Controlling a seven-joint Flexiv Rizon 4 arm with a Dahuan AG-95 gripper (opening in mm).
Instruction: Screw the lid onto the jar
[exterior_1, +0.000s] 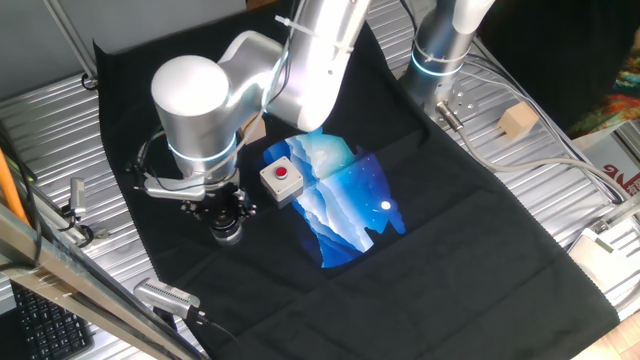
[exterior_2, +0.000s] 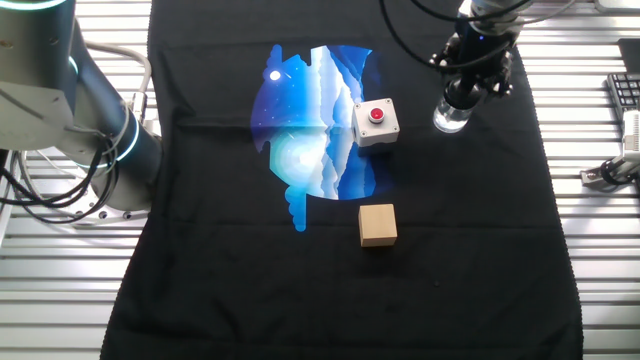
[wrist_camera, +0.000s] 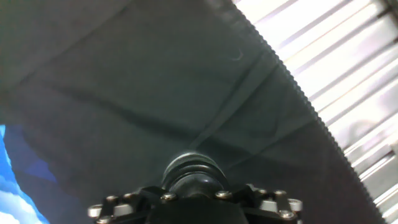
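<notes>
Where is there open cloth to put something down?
The black cloth is bare on the keyboard side of the wooden cube, and in the wide strip below it. It is crowded around the button box and the jar under the pincer.

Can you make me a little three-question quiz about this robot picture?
1. True or false: the end effector is down over the jar.
2. What color is the button on the white box? A green, B red, C yellow.
3. Fill in: the wooden cube sits on the black ____.

Key: 1 true. 2 B. 3 cloth.
</notes>
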